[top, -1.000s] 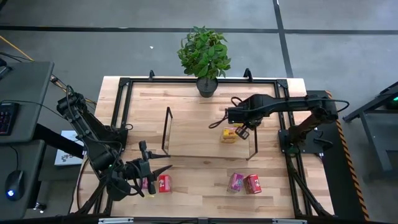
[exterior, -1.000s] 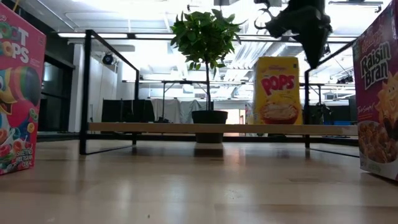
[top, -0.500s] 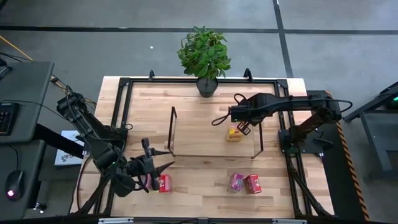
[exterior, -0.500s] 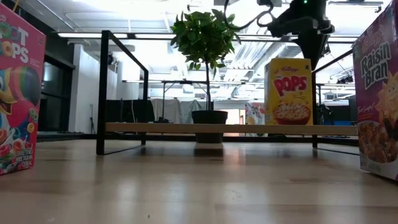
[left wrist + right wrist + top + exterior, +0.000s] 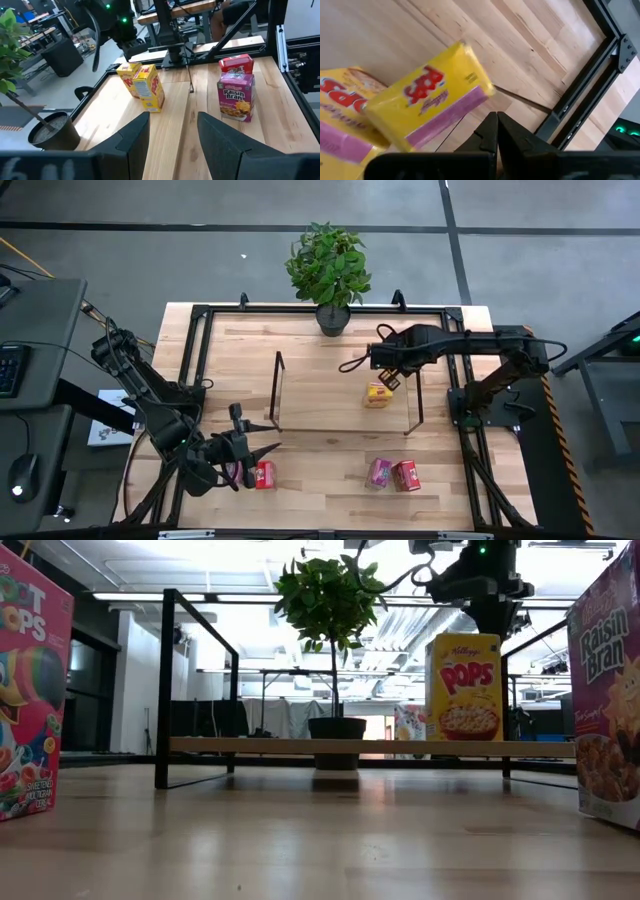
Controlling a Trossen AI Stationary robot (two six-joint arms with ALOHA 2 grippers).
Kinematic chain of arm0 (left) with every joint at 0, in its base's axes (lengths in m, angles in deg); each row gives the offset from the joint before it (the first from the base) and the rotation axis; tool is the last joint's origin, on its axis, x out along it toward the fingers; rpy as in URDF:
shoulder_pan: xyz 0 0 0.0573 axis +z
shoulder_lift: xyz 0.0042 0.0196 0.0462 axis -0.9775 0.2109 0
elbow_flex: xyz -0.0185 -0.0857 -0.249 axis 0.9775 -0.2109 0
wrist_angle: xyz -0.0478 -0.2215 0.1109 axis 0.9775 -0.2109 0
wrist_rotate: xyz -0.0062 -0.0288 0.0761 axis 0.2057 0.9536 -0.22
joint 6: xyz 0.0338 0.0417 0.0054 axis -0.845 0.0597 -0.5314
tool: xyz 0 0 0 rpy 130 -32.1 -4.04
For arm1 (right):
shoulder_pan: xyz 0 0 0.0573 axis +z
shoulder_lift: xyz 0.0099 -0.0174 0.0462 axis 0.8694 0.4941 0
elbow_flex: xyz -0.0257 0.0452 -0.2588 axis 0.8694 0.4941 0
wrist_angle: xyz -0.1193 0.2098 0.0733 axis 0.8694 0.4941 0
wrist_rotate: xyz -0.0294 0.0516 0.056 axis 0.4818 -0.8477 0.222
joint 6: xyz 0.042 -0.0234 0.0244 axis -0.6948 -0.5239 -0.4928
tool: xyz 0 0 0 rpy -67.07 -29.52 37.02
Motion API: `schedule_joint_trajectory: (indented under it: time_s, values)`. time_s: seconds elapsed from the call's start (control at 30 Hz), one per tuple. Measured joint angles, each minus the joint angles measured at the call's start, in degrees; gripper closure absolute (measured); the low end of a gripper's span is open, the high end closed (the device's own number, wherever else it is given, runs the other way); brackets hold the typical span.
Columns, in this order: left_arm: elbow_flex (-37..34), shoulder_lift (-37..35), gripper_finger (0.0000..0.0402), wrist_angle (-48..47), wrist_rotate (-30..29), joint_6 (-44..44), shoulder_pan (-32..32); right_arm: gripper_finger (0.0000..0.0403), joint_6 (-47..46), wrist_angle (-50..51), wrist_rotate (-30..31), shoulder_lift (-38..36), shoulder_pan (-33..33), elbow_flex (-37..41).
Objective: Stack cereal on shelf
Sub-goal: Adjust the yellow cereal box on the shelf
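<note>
Even overhead lighting is falling on the pale wooden tabletop (image 5: pixel 330 350) in the high view, and the leafy green potted plant (image 5: pixel 328 268) is casting only a faint shadow. In the low view, bright ceiling strip lights (image 5: pixel 215 597) are glaring behind the scene, so the plant and the black metal shelf frame (image 5: pixel 165 690) are showing as dark, backlit shapes. The pink cereal box (image 5: pixel 30 700) at that view's near edge is appearing soft. In the left wrist view, the 2 dark fingers (image 5: pixel 132 142) are sitting out of focus. In the right wrist view, the yellow cereal box (image 5: pixel 427 95) is looking blurred.
</note>
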Motion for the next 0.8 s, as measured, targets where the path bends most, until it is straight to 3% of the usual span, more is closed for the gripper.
schedule_joint_trajectory:
  time_s: [0.8]
  values:
    - [0.0, 0.0, 0.0245, 0.0, 0.0, 0.0, 0.0, 0.0403, 3.5, -7.7, 3.3, 0.1, -3.1, 3.9]
